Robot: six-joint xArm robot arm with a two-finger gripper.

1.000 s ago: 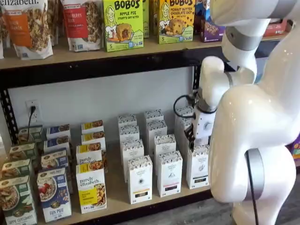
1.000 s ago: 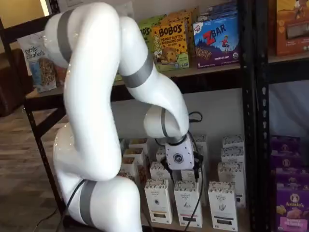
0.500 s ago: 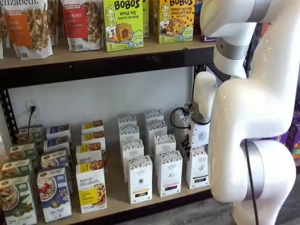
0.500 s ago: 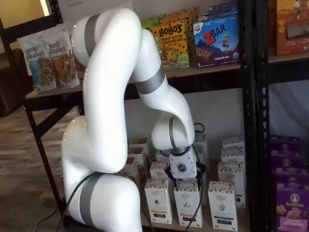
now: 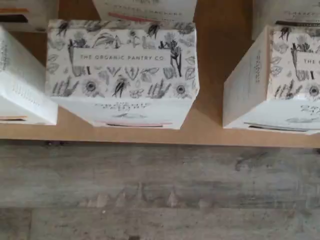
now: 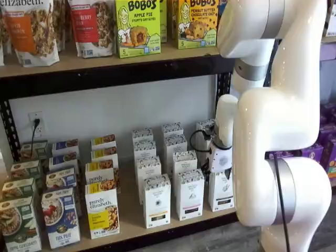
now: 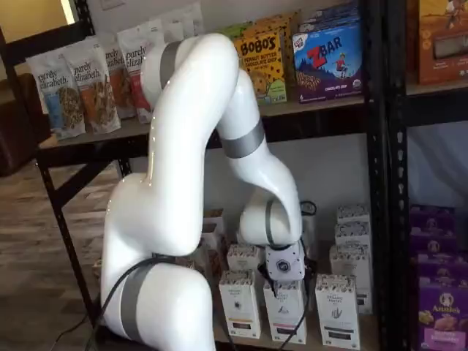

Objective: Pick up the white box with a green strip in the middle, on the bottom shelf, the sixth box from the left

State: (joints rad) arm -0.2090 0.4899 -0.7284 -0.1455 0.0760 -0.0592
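Observation:
The white box [image 6: 221,190] stands at the right end of the front row on the bottom shelf [image 6: 131,220], and shows in both shelf views [image 7: 338,311]. In the wrist view it is the box [image 5: 272,75] beside the centred one [image 5: 122,70], both topped with a speckled floral print. My gripper [image 7: 285,282] hangs low over the front row, fingers apart, holding nothing. In one shelf view it sits above the middle white box [image 7: 285,314]; in the other the gripper [image 6: 220,172] overlaps the white box's top, so I cannot tell which it is over.
Two more white boxes [image 6: 156,202] fill the front row, with further rows behind. Purely elizabeth boxes [image 6: 102,210] stand to the left. A black rack post [image 7: 376,183] rises right of the white box, with purple boxes [image 7: 439,292] beyond. The upper shelf [image 6: 105,58] hangs overhead. Wood floor [image 5: 160,190] lies before the shelf.
The gripper has come down from mid-height to just above the front row of white boxes, and the arm's upper links have swung over. The fingers have stayed apart.

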